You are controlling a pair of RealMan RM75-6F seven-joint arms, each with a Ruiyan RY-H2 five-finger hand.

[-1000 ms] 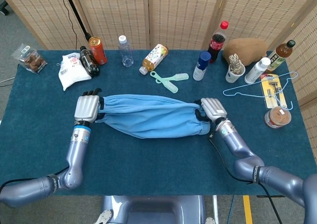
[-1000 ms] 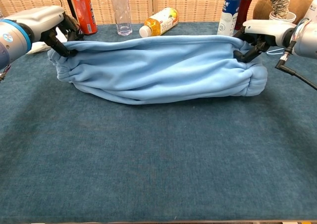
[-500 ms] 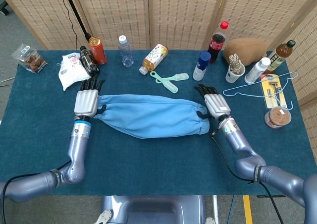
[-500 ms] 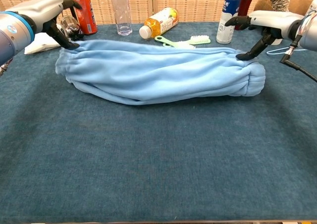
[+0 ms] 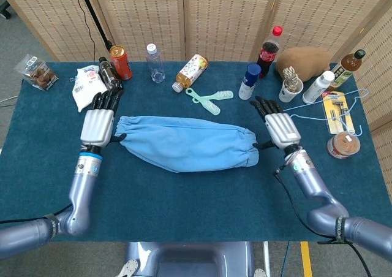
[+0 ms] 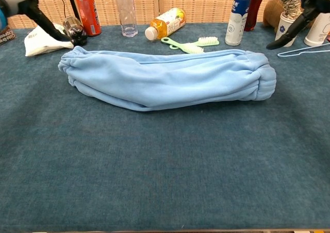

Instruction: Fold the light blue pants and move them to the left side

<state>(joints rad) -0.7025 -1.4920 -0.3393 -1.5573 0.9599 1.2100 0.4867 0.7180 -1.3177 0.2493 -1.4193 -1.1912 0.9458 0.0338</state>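
**Lying crosswise between two empty hands**

Stretching side to side across the middle of the table [image 5: 184, 209], the light blue pants [image 5: 187, 145] lie as one long, narrow bundle, doubled lengthwise, with their long axis running from one hand to the other. Taking the pants as the landmark: the left hand [image 5: 98, 125] sits just off their left end, flat, fingers apart and pointing toward the back of the table, holding nothing. The right hand [image 5: 280, 127] sits just off their right end in the same way, fingers spread and empty. Neither hand touches the cloth, though each thumb reaches toward its end of the bundle.

Behind the pants, a pale green brush [image 5: 209, 100] lies near the back edge of the bundle, with a row of bottles further back. Beyond the left end, past the left hand, lies a white packet [image 5: 86, 87].

Both hands look about equally close to their own ends. Since the bundle runs hand to hand, a further fold would probably bring one end over the other along that axis. Carrying the pants leftward falls more naturally to the left hand, which already stands on that side.
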